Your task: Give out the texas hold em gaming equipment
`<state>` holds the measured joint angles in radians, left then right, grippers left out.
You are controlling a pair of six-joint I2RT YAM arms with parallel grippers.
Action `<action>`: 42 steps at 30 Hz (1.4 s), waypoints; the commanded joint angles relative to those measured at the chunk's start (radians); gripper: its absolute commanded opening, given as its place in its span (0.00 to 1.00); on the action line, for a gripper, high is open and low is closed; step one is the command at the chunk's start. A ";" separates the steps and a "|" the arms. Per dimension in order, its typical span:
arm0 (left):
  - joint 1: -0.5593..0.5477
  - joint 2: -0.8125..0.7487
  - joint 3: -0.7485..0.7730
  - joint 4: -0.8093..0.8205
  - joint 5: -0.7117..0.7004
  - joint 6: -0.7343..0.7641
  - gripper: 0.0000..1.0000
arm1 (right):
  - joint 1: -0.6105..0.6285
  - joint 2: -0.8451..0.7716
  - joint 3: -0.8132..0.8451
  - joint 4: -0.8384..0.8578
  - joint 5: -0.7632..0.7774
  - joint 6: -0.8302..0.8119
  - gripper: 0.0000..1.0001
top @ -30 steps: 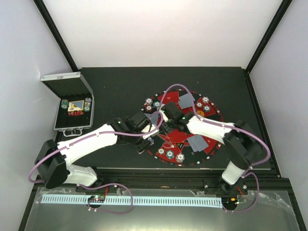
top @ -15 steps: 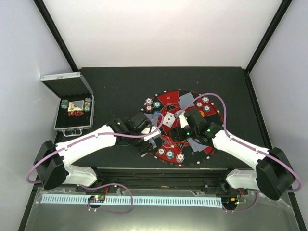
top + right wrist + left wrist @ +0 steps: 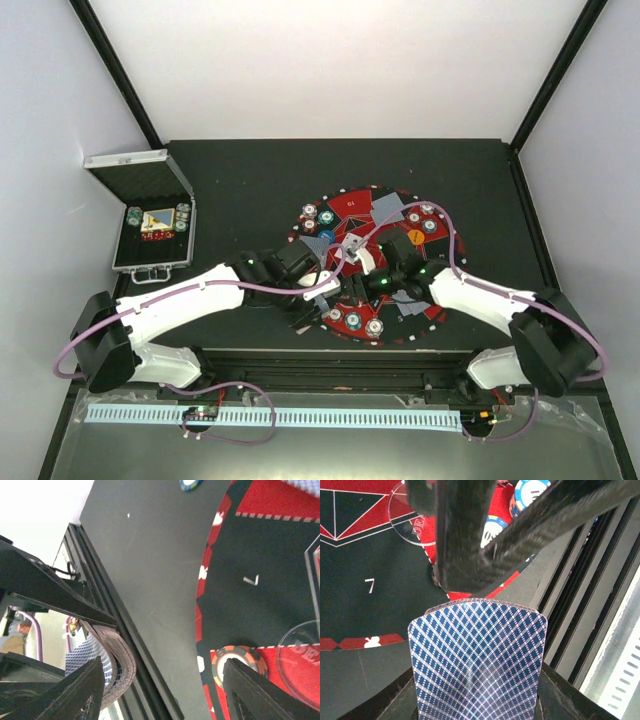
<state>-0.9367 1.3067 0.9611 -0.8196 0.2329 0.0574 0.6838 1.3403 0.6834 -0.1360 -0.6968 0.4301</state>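
My left gripper [image 3: 308,296] is shut on a deck of blue-backed playing cards [image 3: 477,665], held over the near edge of the round mat [image 3: 350,205]. My right gripper [image 3: 350,260] is open and empty just beyond the deck. Its black fingers [image 3: 465,540] hang right above the deck's top edge. In the right wrist view the bowed deck [image 3: 112,672] sits beside my right gripper's [image 3: 165,695] left finger. Chip stacks stand on the mat at far left [image 3: 312,216], far right [image 3: 425,215] and near edge [image 3: 355,321]. Cards [image 3: 388,208] lie on the mat.
An open silver case [image 3: 150,235] with chips in it stands at the left on the black table. A blue button [image 3: 326,236], an orange button [image 3: 416,236] and a clear dealer disc [image 3: 412,520] are on the mat. The table's rail [image 3: 580,605] is close to the deck.
My right arm's elbow has swung out to the right and its gripper has come down and left to the deck. My left gripper has shifted slightly toward the near edge.
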 commanded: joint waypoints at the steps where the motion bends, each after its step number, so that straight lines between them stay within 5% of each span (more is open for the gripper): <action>1: -0.010 -0.007 0.024 0.015 0.023 0.019 0.51 | 0.008 0.063 0.022 0.030 -0.155 -0.029 0.66; 19: -0.019 0.008 0.027 0.014 0.031 0.016 0.50 | 0.029 0.140 0.012 0.127 -0.215 -0.035 0.64; 42: -0.024 0.002 0.028 0.011 0.033 0.015 0.50 | 0.020 0.093 -0.022 0.104 -0.073 -0.077 0.43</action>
<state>-0.9508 1.3094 0.9611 -0.8204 0.2390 0.0601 0.7116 1.4754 0.6815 -0.0219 -0.8581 0.3756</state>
